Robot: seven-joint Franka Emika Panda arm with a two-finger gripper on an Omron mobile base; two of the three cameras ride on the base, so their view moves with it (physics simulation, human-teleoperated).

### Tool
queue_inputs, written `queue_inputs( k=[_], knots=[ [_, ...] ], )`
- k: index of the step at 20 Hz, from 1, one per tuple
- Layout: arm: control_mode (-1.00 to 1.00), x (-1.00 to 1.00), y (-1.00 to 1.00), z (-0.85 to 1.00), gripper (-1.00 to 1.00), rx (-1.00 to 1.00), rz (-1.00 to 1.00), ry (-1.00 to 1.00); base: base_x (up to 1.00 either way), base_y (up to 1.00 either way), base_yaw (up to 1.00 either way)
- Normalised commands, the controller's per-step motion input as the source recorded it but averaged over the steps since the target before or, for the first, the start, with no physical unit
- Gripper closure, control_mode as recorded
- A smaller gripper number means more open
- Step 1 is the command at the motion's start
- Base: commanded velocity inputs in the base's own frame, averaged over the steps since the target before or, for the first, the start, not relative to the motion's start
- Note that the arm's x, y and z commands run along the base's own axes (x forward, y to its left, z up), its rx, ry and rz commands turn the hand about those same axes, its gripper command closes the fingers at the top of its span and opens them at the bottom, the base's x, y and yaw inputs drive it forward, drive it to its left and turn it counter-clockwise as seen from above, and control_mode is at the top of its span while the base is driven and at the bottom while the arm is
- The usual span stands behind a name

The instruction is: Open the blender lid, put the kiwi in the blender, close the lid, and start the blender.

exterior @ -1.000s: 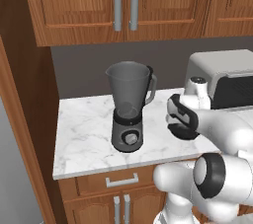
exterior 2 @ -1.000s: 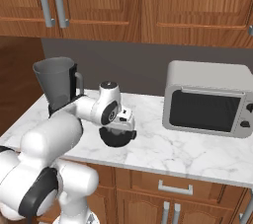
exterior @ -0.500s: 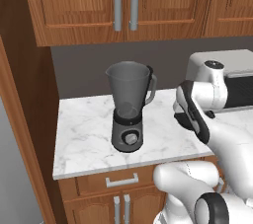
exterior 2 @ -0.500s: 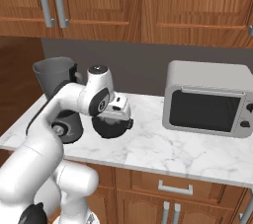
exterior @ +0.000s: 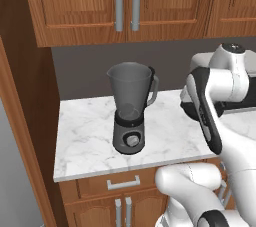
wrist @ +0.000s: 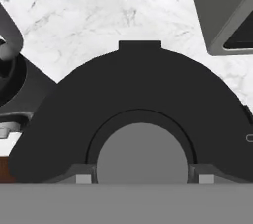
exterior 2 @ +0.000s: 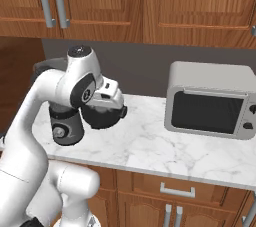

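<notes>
Under wooden cabinets, the white marble counter (exterior: 90, 136) carries the dark grey blender with its smoky open jar (exterior: 130, 108) at left. Right of it, the claw (exterior 2: 102, 112) pinches the round dark lid (wrist: 133, 114), which could slip and roll off.

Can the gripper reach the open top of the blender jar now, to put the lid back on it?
Probably yes. The gripper is shut on the blender lid beside the blender, whose jar top is open with nothing above it.
</notes>
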Motion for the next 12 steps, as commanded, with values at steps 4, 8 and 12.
queue_inputs(
  k=[4,8,12],
  knots=[
    [-1.00,-0.22,0.37,1.00,1.00,0.00,0.00,0.00,0.00,0.00,0.00],
    [-1.00,-0.14,0.42,1.00,1.00,0.00,0.00,0.00,0.00,0.00,0.00],
    [-1.00,0.00,0.59,0.77,1.00,-0.02,0.00,0.00,0.00,0.00,0.00]
  ],
)
